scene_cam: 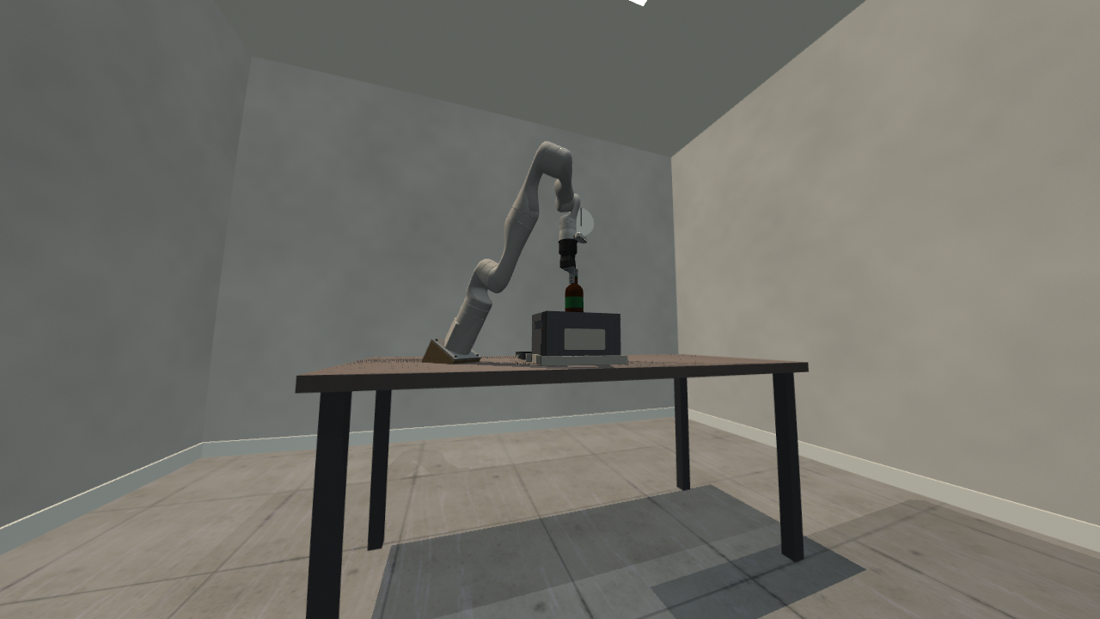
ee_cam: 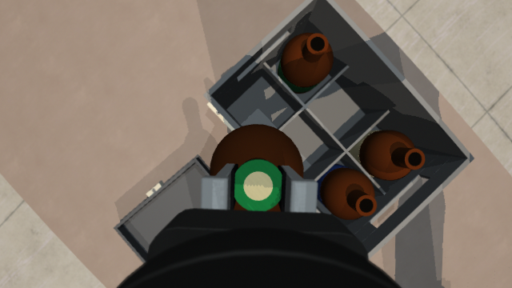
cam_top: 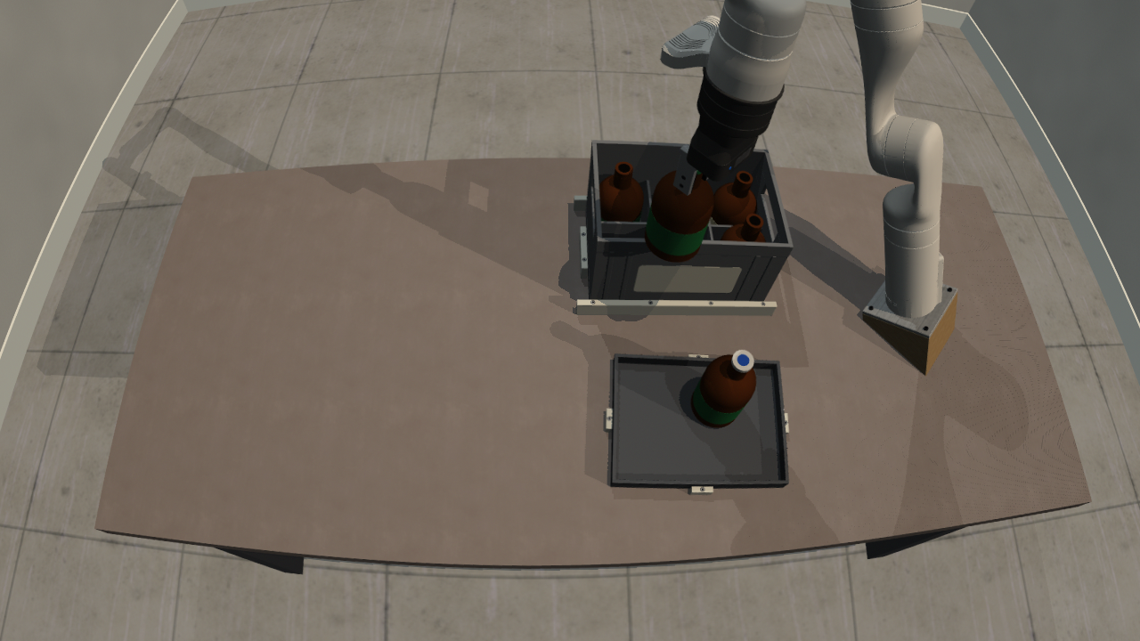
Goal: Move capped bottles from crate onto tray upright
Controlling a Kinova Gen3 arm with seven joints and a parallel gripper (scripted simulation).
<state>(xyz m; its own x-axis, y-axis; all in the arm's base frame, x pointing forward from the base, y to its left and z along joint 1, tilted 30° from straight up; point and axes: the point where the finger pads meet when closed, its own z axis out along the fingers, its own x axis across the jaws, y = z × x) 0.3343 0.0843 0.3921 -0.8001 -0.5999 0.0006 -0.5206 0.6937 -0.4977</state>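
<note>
I'm gripping the green-capped bottle (ee_cam: 256, 150) by its cap w/ my gripper (ee_cam: 257, 181), fingers half-closed, lifting it prob. clear above the crate (cam_top: 691, 279) so it's heading trayward.
</note>
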